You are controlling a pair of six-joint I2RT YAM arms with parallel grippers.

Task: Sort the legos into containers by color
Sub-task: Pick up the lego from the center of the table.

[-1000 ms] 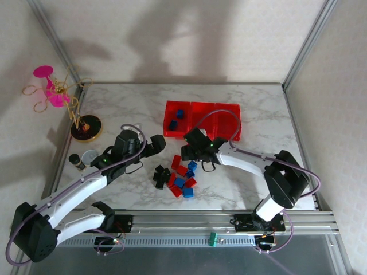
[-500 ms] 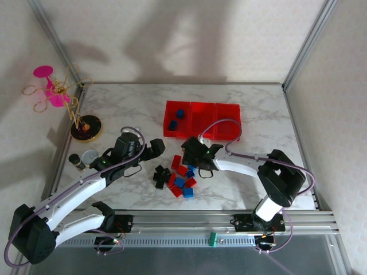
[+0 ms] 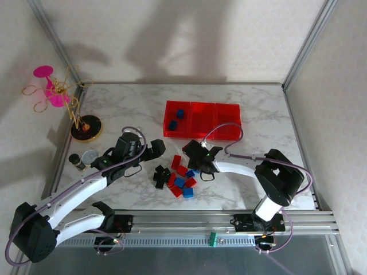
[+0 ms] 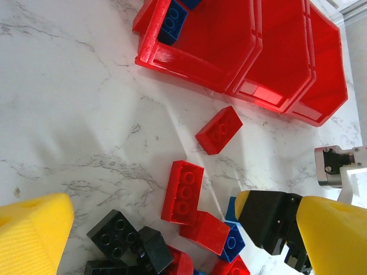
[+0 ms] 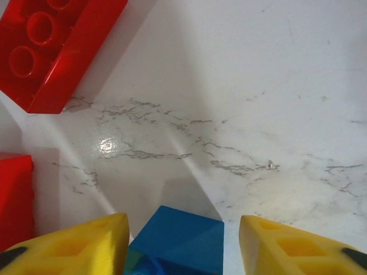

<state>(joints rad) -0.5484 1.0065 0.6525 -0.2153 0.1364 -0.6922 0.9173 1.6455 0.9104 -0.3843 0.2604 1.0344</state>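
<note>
Marble table point(image 3: 114, 109) carries everything. Right pincer point(image 5: 183, 229) straddles a blue brick point(image 5: 175, 240), its fingers point(image 5: 74, 246) spread, with a slim gap on one side. A red brick point(image 5: 57, 46) lies just ahead. Left pincer point(image 4: 183, 229) hangs wide apart over the legos point(image 4: 183, 192), red and black. Beyond both pincers the containers point(image 4: 229, 51) stand, with blue bricks point(image 4: 172, 20) in the left-end one.

Bench point(image 3: 132, 109): white marble with grey veins. Bins point(image 3: 202, 120): translucent red. Legos point(image 3: 179, 182): red, blue, black. Fingers point(image 5: 74, 246): yellow.
</note>
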